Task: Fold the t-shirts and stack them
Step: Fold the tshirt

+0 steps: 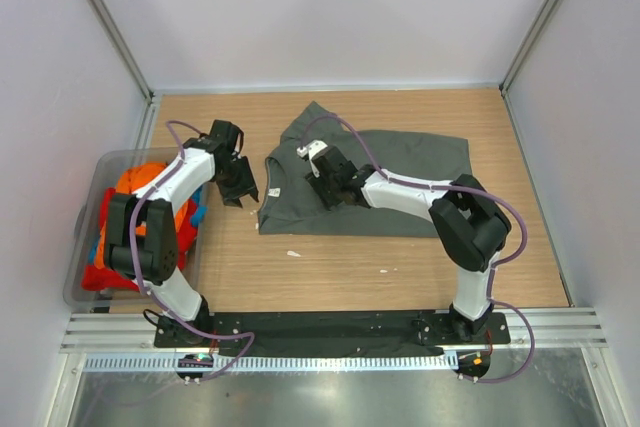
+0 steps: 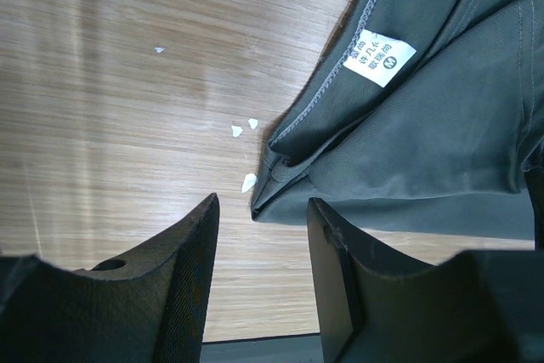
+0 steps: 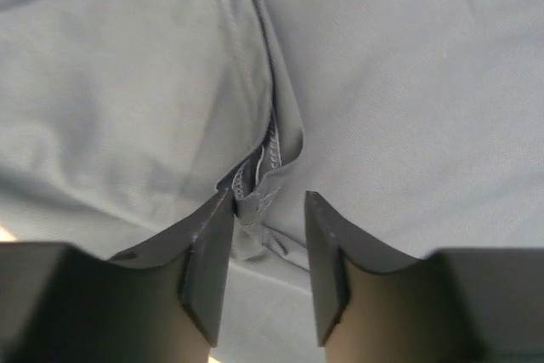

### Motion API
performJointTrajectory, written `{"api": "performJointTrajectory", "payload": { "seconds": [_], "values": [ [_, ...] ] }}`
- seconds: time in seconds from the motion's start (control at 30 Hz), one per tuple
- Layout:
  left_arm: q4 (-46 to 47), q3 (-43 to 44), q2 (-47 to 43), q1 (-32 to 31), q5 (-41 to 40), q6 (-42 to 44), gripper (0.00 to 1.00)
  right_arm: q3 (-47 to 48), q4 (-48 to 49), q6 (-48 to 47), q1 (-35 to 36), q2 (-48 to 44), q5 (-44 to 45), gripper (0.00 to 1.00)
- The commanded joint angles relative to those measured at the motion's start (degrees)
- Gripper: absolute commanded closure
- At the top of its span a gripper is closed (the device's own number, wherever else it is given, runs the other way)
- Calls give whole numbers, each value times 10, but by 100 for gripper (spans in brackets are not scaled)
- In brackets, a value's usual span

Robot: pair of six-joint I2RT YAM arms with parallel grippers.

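Folding the dark grey-green cloth t-shirt point(image 1: 430, 152) is starting; left pincer point(image 2: 259, 208) and right pincer point(image 3: 268, 201) are gaping apart. Clamping its edges is probably following

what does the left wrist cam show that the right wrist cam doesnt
Only the left wrist view: small white scraps on the light wooden tabletop, a white printed size label, and the open left end effector near a corner of the dark grey-green cloth t-shirt.
Only the right wrist view: a raised stitched seam fold standing between the parted fingers of the right end effector.
Both: that same t-shirt, filling much of each picture.
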Motion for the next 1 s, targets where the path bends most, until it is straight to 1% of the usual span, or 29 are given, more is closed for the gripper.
{"api": "performJointTrajectory", "payload": {
  "seconds": [0.0, 0.07, 0.1, 0.2, 0.3, 0.33, 0.4, 0.53, 0.63, 0.8, 0.9, 0.97],
  "values": [
    [1, 4, -14, -2, -11, 9, 52, -9, 22, -2, 2, -3, 36, 60],
    [2, 2, -15, -2, -11, 8, 52, -16, 29, 2, 1, -7, 42, 64],
    [2, 1, -15, -2, -12, 8, 52, -20, 34, 11, 1, -10, 54, 68],
    [2, 2, -14, -4, -15, 8, 52, -36, 48, 26, -3, -19, 58, 74],
    [0, 6, -11, -7, -22, 7, 52, -55, 70, 43, -6, -31, 48, 85],
    [-2, 7, -8, -9, -26, 5, 52, -57, 73, 51, -5, -31, 48, 92],
    [-7, 10, -4, -11, -38, 3, 52, -59, 80, 61, -6, -31, 56, 99],
    [-9, 14, 4, -19, -35, 7, 53, -67, 100, 85, -8, -44, 74, 99],
    [-2, 21, 4, -33, -17, 12, 53, -73, 113, 99, -9, -50, 87, 99],
    [14, 62, 24, -48, 6, 13, 53, -63, 113, 118, -14, -46, 98, 98],
    [28, 86, 53, -49, 28, 13, 53, -54, 103, 121, -17, -30, 98, 96],
    [42, 95, 65, -51, 66, 18, 52, -53, 101, 124, -18, -24, 98, 94]
  ]
}}
